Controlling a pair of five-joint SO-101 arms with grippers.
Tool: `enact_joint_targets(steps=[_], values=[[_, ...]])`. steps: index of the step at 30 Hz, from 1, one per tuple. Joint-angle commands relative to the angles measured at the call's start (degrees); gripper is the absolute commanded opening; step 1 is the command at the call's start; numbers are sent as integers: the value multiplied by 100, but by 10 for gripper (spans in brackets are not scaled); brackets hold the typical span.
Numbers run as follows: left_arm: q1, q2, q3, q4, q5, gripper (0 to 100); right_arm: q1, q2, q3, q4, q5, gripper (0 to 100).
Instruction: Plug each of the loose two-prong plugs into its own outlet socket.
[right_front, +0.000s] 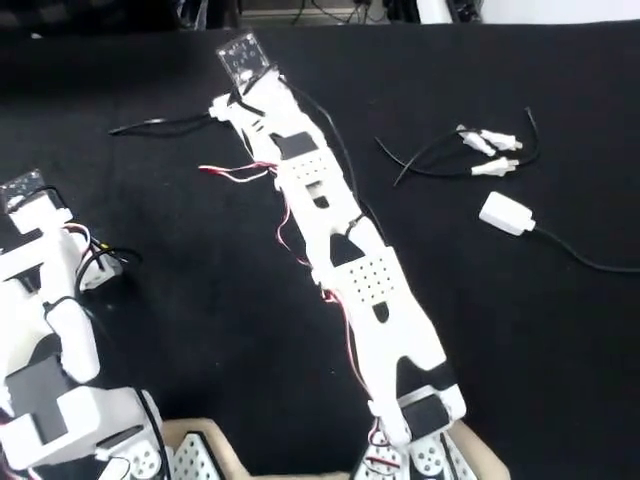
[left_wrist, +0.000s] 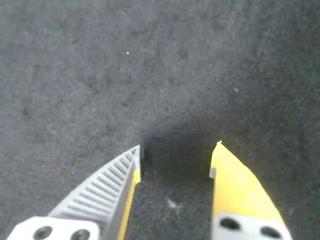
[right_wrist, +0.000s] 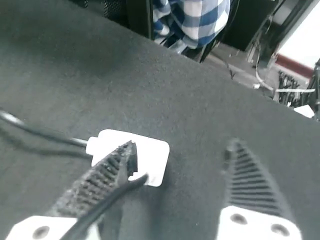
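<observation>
Loose white two-prong plugs (right_front: 492, 150) on thin black wires lie at the back right of the black cloth. A white outlet socket (right_front: 505, 213) with a black cable sits just in front of them. A second white socket (right_wrist: 145, 155) lies under my right gripper (right_wrist: 180, 150), which is open; one finger (right_wrist: 107, 172) overlaps that socket's near edge. The socket's black cable (right_wrist: 40, 134) runs off to one side. My right arm (right_front: 330, 230) stretches to the back centre-left. My left gripper (left_wrist: 177, 147) is open over bare cloth, nothing between its fingers. The left arm (right_front: 50, 330) is folded at the front left.
Black cloth (right_front: 180, 300) covers the whole table. The second socket's cable (right_front: 150, 125) trails left across it. Red and white wires (right_front: 290, 230) hang beside the right arm. Beyond the table's far edge (right_wrist: 200, 62) stands room clutter. Tan arm bases (right_front: 200, 440) sit at the front edge.
</observation>
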Motion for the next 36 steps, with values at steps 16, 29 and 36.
enact_joint_targets(steps=[16,29,36], values=[[66,-105,-13,-70,53,228,-1310,-1147,-2756,2857,35,332],[66,-105,-13,-70,44,228,-1565,-2985,-2765,2673,149,332],[66,-105,-13,-70,35,228,-985,-4435,-2756,3042,695,332]])
